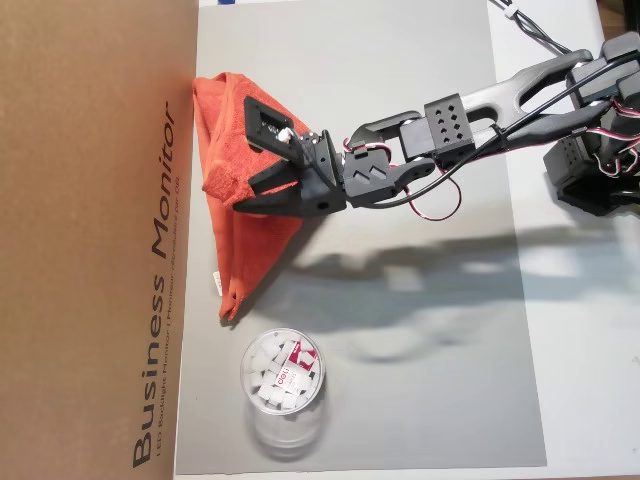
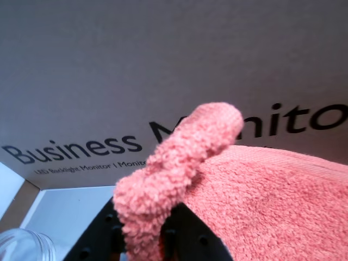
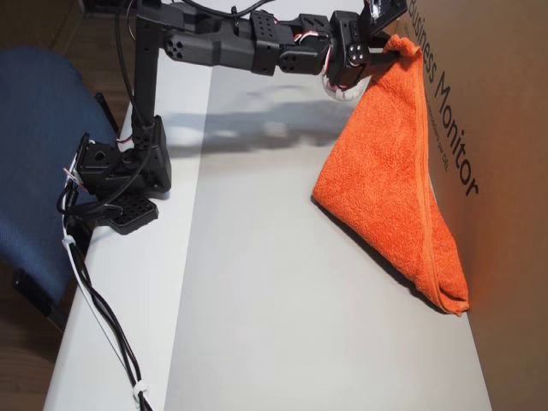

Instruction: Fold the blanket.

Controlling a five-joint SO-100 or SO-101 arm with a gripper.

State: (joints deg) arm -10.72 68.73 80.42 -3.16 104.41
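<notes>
Fingers (image 2: pixel 179 239) pressed onto a bunched fold of the blanket (image 3: pixel 385 171); in the wrist view the black jaws close around a rolled terry edge that sticks up out of them. Gripper (image 1: pixel 262 160) is raised above the grey mat (image 1: pixel 420 330), holding one corner of the cloth up in the air.

Blanket: orange-red terry, hanging from the pinched corner as a tent-like triangle. In an overhead view its lower edge rests on the mat along the mat's edge next to the cardboard box (image 1: pixel 90 240), the far lower corner touching down just beside the box wall (image 3: pixel 505 257). A hemmed band runs down the sloping side of the draped cloth. Small white tag (image 1: pixel 214 283) visible at the low end of the cloth, near the mat's box-side edge.

Cardboard box: upright against the mat edge, printed "Business Monitor" in dark letters; it fills the background of the wrist view.

Clear plastic jar (image 1: pixel 283 385): stands on the mat near the box-side edge, apart from the blanket's low tip, filled with small white pieces and one red-and-white label.

Arm base (image 3: pixel 120 171) is clamped at the opposite table edge, cables trailing off it.
</notes>
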